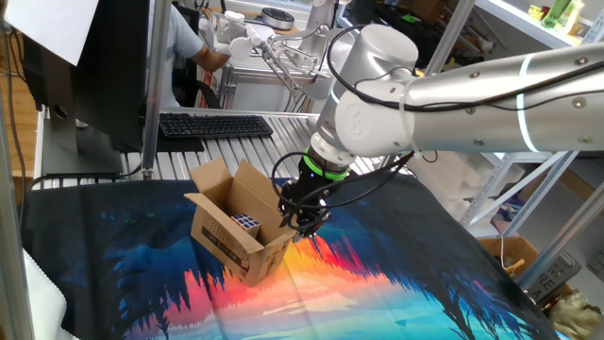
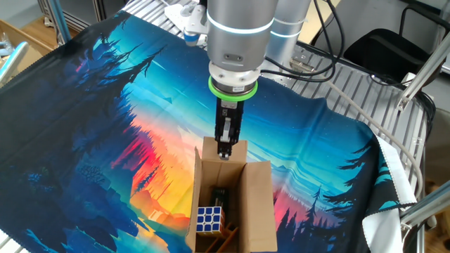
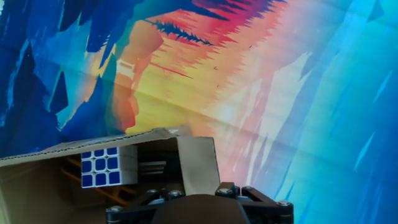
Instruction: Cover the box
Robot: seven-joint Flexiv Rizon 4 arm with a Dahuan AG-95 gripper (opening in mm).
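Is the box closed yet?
No, the box is open: its flaps stand up and a puzzle cube shows inside.

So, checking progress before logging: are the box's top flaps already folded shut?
No, the box stands open, flaps up, with the puzzle cube visible inside.

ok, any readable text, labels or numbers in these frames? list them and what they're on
Nothing can be read.
box: dark print on its long outer side, too small and blurred to read.
keyboard: key legends too small to read.
puzzle cube inside the box: plain coloured squares, no text.
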